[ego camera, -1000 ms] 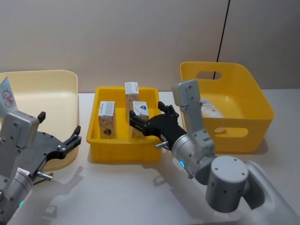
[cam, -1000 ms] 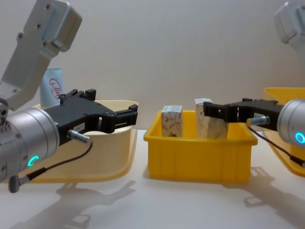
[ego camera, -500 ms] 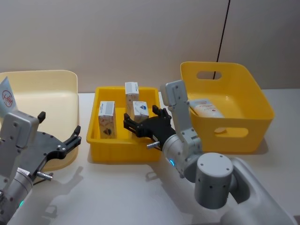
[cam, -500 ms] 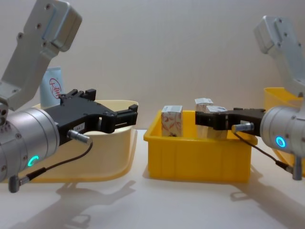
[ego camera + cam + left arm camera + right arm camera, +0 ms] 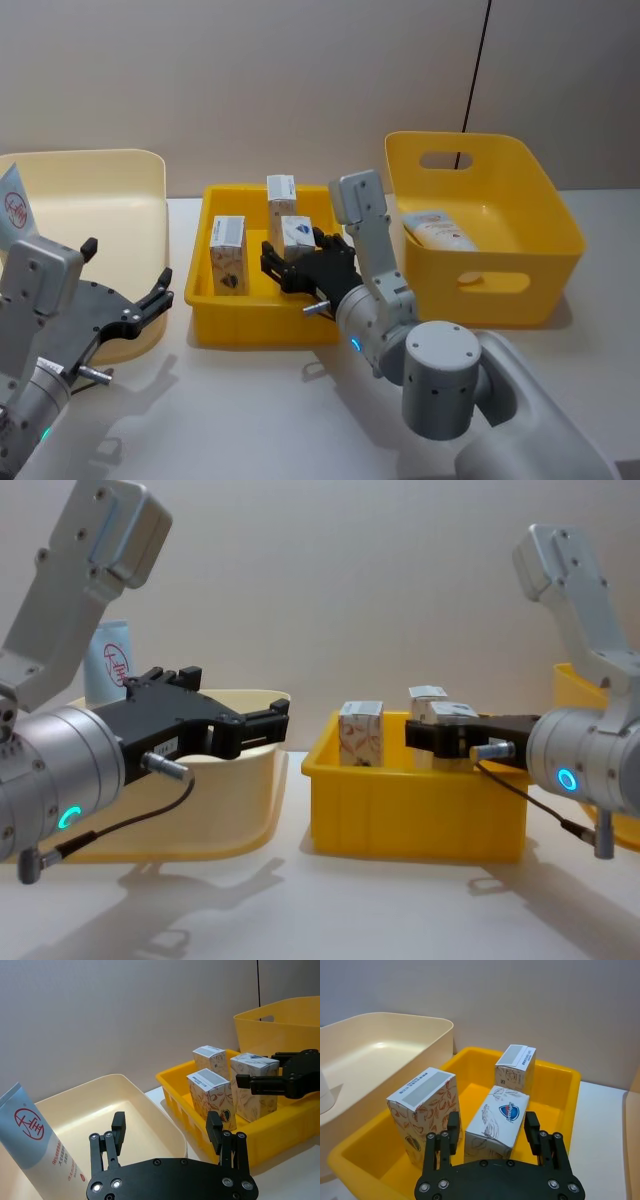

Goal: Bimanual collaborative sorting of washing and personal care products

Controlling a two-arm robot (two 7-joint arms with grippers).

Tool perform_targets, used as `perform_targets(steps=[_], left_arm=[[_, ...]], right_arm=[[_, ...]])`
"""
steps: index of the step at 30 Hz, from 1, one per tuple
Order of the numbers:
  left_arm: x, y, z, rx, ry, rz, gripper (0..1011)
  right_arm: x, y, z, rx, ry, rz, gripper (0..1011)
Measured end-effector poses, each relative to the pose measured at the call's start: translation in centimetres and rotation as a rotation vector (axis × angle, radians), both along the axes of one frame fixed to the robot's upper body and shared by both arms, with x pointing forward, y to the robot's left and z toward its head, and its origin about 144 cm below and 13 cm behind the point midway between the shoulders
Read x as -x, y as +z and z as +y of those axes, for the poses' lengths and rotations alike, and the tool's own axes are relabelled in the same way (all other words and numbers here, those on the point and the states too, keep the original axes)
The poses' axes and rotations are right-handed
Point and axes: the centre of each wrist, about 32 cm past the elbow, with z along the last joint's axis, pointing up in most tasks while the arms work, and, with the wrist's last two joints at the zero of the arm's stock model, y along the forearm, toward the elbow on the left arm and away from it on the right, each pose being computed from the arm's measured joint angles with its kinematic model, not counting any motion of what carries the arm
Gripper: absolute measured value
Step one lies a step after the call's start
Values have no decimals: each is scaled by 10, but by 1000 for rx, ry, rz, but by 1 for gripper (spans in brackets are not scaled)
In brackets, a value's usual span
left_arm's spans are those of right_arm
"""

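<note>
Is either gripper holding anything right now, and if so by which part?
Nothing is held. The right gripper is open, its fingers astride the blue-logo carton without touching. The left gripper is open beside the cream bin.

In the head view, the light-blue tube (image 5: 12, 208) at the left edge is cut off by the frame. In the chest view the left arm hides most of it. The cream bin (image 5: 90, 190) also runs off that left edge. At the centre of the head view, the right gripper (image 5: 291, 268) covers the lower part of the near carton (image 5: 299, 233). The carton print is too small to read.
</note>
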Motion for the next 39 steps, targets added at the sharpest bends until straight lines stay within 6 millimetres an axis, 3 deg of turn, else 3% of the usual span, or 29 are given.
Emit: perform_targets(steps=[4, 14, 39], left_arm=[[0, 0, 0, 0, 0, 0, 1003], [0, 0, 0, 0, 0, 0, 1003], [0, 0, 0, 0, 0, 0, 1003]], right_arm=[[-1, 0, 1, 1, -1, 4, 687], [-2, -1, 2, 0, -2, 2, 422], [-2, 21, -19, -49, 18, -274, 411]])
